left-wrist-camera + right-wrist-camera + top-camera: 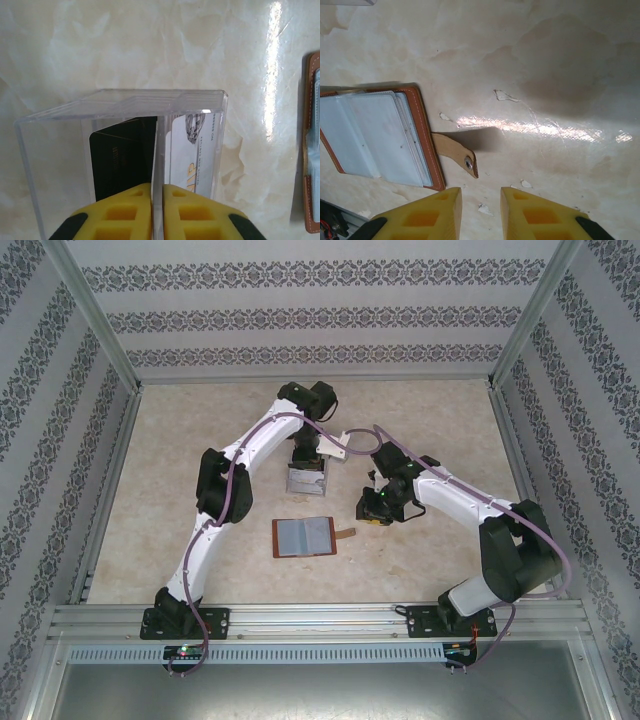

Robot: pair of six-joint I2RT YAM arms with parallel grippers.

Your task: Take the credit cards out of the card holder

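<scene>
The task is judged to be near its end. The card holder (pixel 303 536) is seen lying open and flat on the surface (pixel 200 460), with its strap tab (pixel 455 152) stretched out to the side. Its grey-blue pockets (pixel 375 132) look empty as far as they are shown, though one end is cut off by the picture edge. Just beyond the holder a clear box (pixel 307 478) is placed, and inside it a dark card (pixel 120 160) and a pale card (pixel 192 150) are seen side by side. The left end effector (pixel 156 192) is held at this box with its fingers very narrow. A thin pale edge is seen between them, and it cannot be told if this is a gripped card or only a part of the box. The right end effector (pixel 481 200) is held partly wide and empty, near the strap tab. What is left is judged to be only a release, if a card is held at all.
</scene>
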